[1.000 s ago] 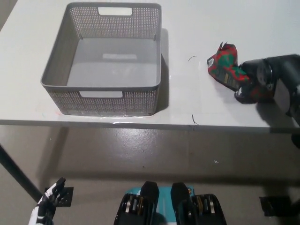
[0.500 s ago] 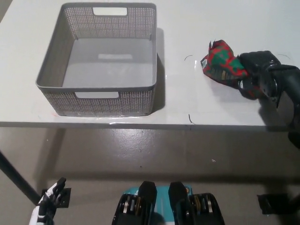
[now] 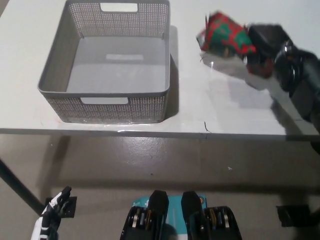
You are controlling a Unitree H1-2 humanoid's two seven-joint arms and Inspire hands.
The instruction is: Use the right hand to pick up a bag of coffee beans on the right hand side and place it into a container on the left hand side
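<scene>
Right hand clamped on coffee bag, lifted off the table (image blurred). Grey basket at its 9 o'clock, apart. Left hand low at 7 o'clock.

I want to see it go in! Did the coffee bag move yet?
Yes. The coffee bag, held in the right robot hand, has lifted and moved left toward the basket.

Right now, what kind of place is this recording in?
Probably a lab or workshop test area: a plain white table, bare grey concrete floor, and just a grey basket staged on top.
</scene>
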